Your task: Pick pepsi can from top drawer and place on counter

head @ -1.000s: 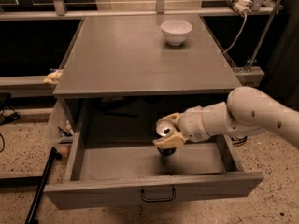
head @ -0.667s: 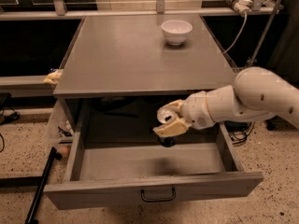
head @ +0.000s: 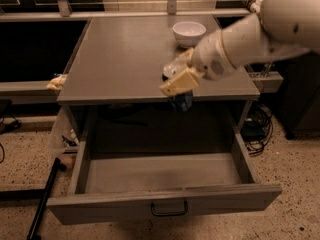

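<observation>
Well left of the gripper, a crumpled yellowish scrap lies on a low ledge, and a thin black pole leans lower down; neither matters to the job. Below the gripper, the top drawer stands pulled out, a shallow grey box with a dull flat floor and a small black bar handle on its front panel; its floor now shows bare, where a second ago the can sat low inside it. The gripper has risen out of the drawer to the counter's front edge, its tan fingers clenched on the pepsi can; the can's dark blue body hangs just under them, in front of the edge and above the drawer. So the pick looks done, and only the carry over the edge and the set-down remain. Behind the gripper, the counter spreads matte, grey and flat. Beyond it, slightly right, a smooth white bowl sits well apart; further right, the rounded white arm runs out of view.
</observation>
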You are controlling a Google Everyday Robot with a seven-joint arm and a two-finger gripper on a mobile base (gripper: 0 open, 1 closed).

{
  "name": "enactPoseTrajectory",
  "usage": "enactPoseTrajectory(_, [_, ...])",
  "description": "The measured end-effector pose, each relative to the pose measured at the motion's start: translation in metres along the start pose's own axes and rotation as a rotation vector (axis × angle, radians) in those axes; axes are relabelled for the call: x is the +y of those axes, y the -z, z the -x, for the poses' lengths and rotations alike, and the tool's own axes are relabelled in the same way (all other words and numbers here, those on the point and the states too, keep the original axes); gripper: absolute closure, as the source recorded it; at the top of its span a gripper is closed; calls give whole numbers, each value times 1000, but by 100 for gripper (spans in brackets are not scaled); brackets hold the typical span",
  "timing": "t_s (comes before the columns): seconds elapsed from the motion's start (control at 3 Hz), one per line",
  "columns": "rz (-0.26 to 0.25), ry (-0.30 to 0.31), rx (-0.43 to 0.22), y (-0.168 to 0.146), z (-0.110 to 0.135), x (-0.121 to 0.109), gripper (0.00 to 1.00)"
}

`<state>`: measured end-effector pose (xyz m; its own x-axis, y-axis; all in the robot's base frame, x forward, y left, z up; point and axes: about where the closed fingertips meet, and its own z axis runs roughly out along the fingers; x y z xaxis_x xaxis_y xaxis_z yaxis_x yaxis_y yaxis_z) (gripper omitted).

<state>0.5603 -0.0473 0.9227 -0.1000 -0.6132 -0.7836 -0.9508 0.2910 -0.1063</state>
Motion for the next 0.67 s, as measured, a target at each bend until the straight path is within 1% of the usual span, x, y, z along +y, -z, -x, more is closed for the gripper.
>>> enactPoseTrajectory(0.33, [-29,29,-18,12,34,-13,100])
enactPoseTrajectory(0.67, [-29,29,-19,12,34,-13,100])
